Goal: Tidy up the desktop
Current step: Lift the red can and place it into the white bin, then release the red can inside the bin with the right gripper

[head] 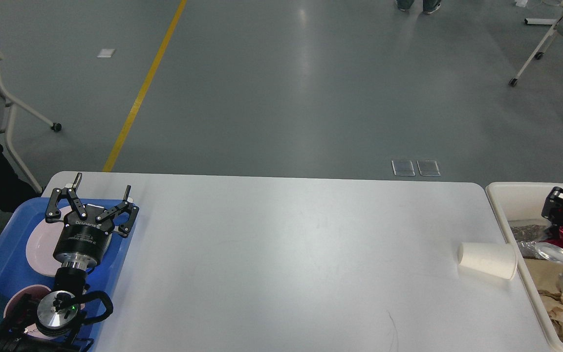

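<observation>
Right gripper [562, 215] over the cream bin [506, 193] at the right edge, fingers clenched on a crushed red can [562, 242] above the paper scraps; left gripper [93, 208] hovering over the blue tray [3, 254] and a pink plate [37, 247], fingers spread, grasping nothing; white desk [281, 264] wide across the middle, one paper cup [487, 260] on its side near the bin.

Left arm is all black: a fat round wrist with white lettering, a shiny silver joint disc [56, 313] with a tiny green light at lower left, a black cable looped beside it, and silver screw dots on the linkage fingers [74, 201].
</observation>
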